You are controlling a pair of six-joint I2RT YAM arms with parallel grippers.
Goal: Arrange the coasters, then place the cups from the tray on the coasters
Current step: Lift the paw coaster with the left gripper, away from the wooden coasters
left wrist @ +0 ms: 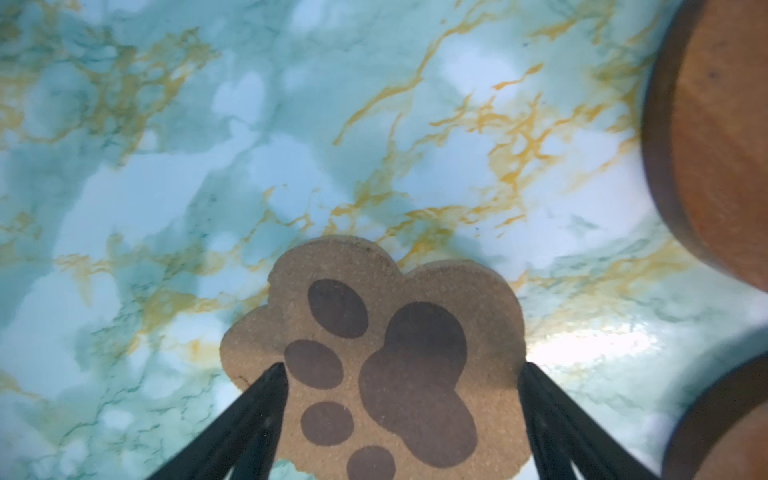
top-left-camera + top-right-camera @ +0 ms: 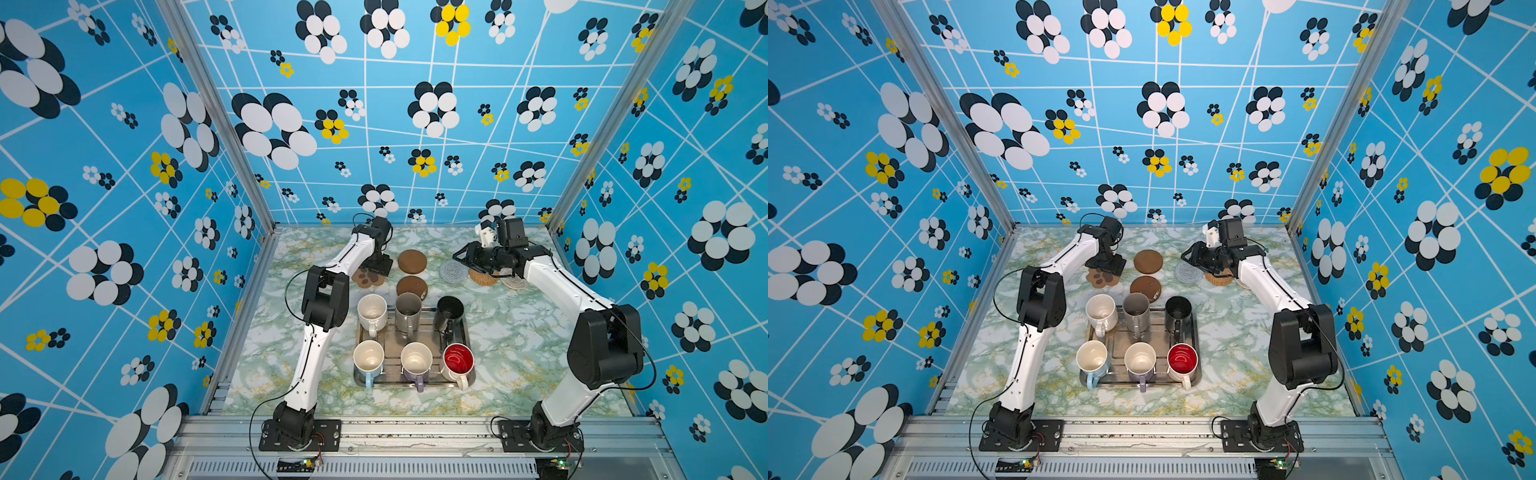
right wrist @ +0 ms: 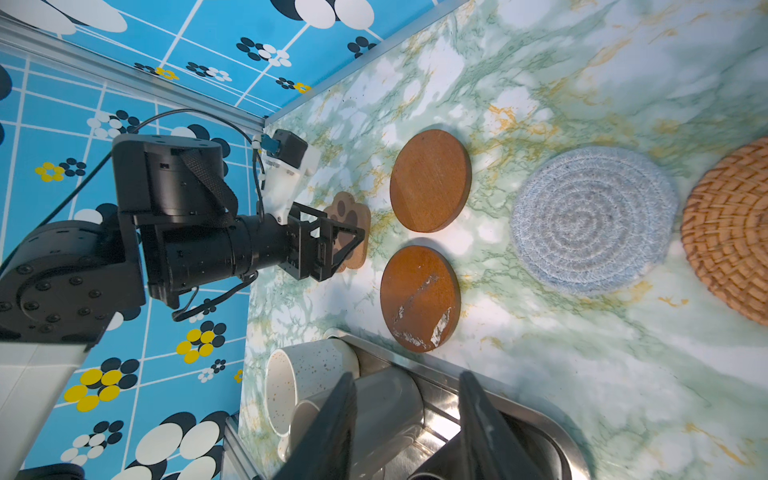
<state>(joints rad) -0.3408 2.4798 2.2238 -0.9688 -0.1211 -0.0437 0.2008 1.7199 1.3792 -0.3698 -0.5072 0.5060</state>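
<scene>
Left tool (image 1: pixel 401 370) wide open, straddling paw coaster (image 1: pixel 386 357), tabletop

Both top views are bright and evenly lit, with a wide-angle perspective but nearly straight wall (image 2: pixel 104 166) lines and only soft shadows on the worktop (image 2: pixel 519 353). The left wrist view is hazy, its round coaster (image 1: pixel 723 137) blurred at the edge, with a white glare patch on the marble. The right wrist view is sharp farther off, but its end effector fingers (image 3: pixel 332 432) are blurred, and the tray (image 3: pixel 449 411) reflects light.

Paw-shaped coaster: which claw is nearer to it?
Left. The left claw is right at the paw-shaped coaster, one finger on either side. The right claw hangs apart, well above the worktop.
</scene>
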